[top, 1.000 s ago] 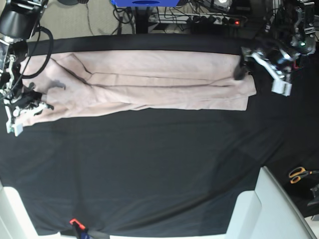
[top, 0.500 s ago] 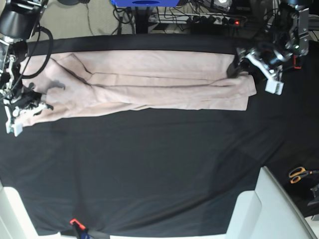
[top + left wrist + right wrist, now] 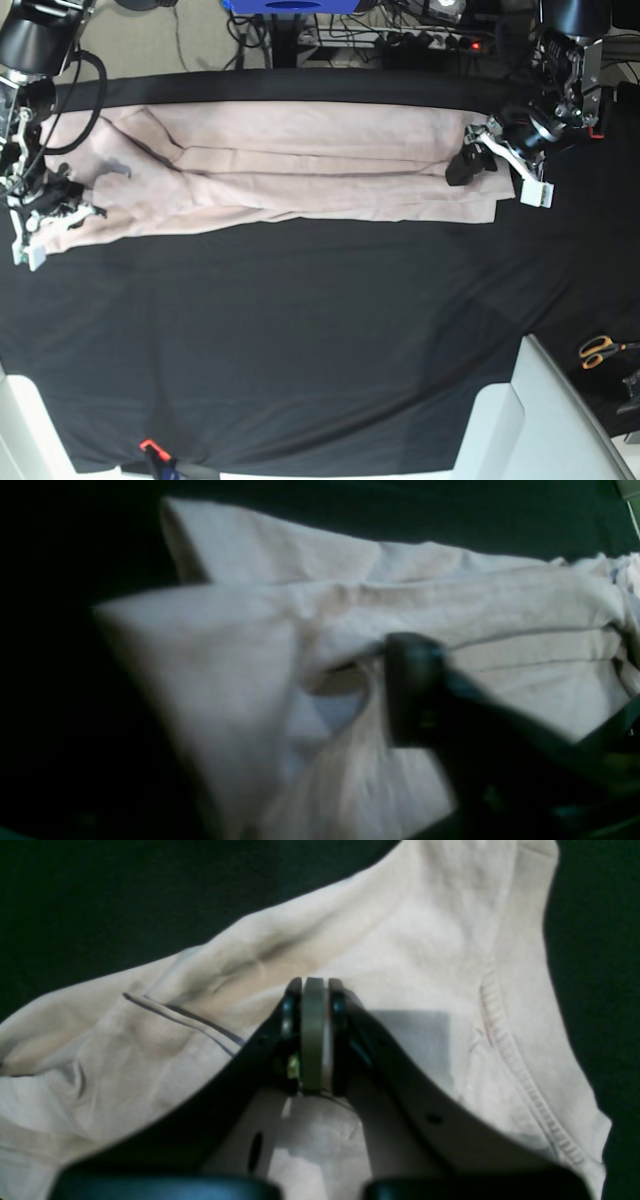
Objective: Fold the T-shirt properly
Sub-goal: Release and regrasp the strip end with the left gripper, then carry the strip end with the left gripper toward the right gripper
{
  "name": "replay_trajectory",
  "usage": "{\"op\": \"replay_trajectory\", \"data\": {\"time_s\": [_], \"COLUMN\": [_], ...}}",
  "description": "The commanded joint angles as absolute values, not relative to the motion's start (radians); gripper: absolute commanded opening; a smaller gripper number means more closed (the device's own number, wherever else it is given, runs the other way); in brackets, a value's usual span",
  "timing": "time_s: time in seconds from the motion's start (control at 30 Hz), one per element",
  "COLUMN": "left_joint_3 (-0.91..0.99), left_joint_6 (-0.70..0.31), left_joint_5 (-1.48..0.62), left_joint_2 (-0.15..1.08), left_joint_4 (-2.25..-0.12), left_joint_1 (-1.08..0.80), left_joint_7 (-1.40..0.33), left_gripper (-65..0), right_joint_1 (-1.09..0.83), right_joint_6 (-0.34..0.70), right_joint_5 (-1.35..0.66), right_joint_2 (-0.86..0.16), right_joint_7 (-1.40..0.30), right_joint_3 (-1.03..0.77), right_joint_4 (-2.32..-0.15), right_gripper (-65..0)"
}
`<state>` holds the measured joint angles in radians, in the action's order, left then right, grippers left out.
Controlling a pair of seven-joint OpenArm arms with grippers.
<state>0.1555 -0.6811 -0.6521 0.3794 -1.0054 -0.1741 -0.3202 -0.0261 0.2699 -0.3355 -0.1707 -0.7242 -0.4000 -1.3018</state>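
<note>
The T-shirt (image 3: 290, 165) lies as a long band at twelve o'clock on the black surface (image 3: 300, 340). The right gripper (image 3: 315, 1040) has its jaws shut but empty just above the neck end; the left gripper (image 3: 478, 160) is at the hem, grasp unclear. Lift both ends evenly, keeping layers aligned.
</note>
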Motion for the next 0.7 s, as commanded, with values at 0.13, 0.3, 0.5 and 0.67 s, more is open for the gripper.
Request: {"op": "replay_trajectory", "data": {"time_s": [0.13,0.3,0.5,0.67], "left_joint_3": [0.157,0.236,0.384,0.533], "left_joint_6": [-0.667,-0.665,-0.665,-0.665], "left_joint_5": [-0.625,-0.625,-0.516,-0.377], "left_joint_2": [0.377,0.389,0.386,0.323], "left_joint_4": [-0.954,-0.941,-0.963,-1.089], "left_joint_1": [-0.120,-0.076,-0.077,-0.127], "left_joint_7": [-0.366,-0.363,-0.363,-0.349], "left_gripper": [-65.0,-65.0,-65.0,-65.0], "right_joint_1": [-0.012,-0.013,-0.013,-0.013], "right_joint_6": [0.271,0.271,0.271,0.271], "right_joint_5": [-0.343,-0.343,-0.343,-0.343], "right_joint_2": [-0.186,-0.186,-0.185,-0.168], "right_joint_7": [-0.704,-0.704,-0.704,-0.704], "right_joint_3": [-0.407,-0.407,-0.404,-0.401], "right_joint_4": [-1.322,-1.322,-1.322,-1.325], "right_gripper": [-62.1,-62.1,-62.1,-62.1]}}
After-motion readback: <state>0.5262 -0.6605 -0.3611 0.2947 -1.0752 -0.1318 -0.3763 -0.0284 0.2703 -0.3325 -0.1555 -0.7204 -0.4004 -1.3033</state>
